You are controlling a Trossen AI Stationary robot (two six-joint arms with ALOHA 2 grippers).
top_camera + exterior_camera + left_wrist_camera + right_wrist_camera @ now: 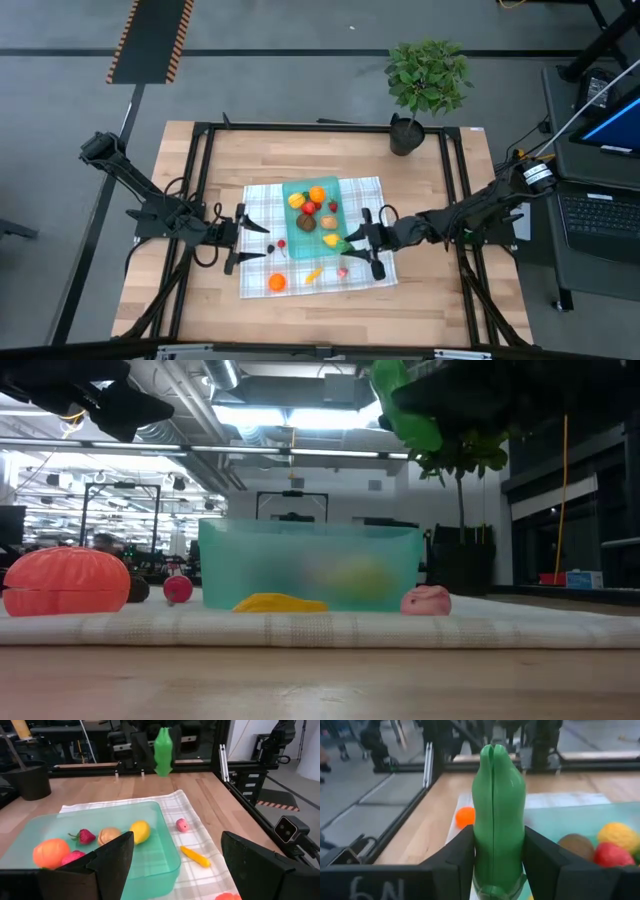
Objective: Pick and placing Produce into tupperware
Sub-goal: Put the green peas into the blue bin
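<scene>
Right gripper (pixel 497 855) fingers are clamping a green vegetable (pixel 498 805) near the tupperware (pixel 345 188); left gripper (pixel 252 240) fingers standing apart, empty. Several pieces binned; orange (pixel 277 283), yellow (pixel 314 274), pink (pixel 342 271), red (pixel 281 243) pieces remaining on cloth (pixel 262 205).

The only writing that can be read is a pale handwritten mark, apparently "6N", on the dark flat body of the right gripper's mount (pixel 372 887), at about seven o'clock in the right wrist view. The last stroke is cut off by the picture's edge, so the reading is uncertain. No other text, label or number is legible.
</scene>
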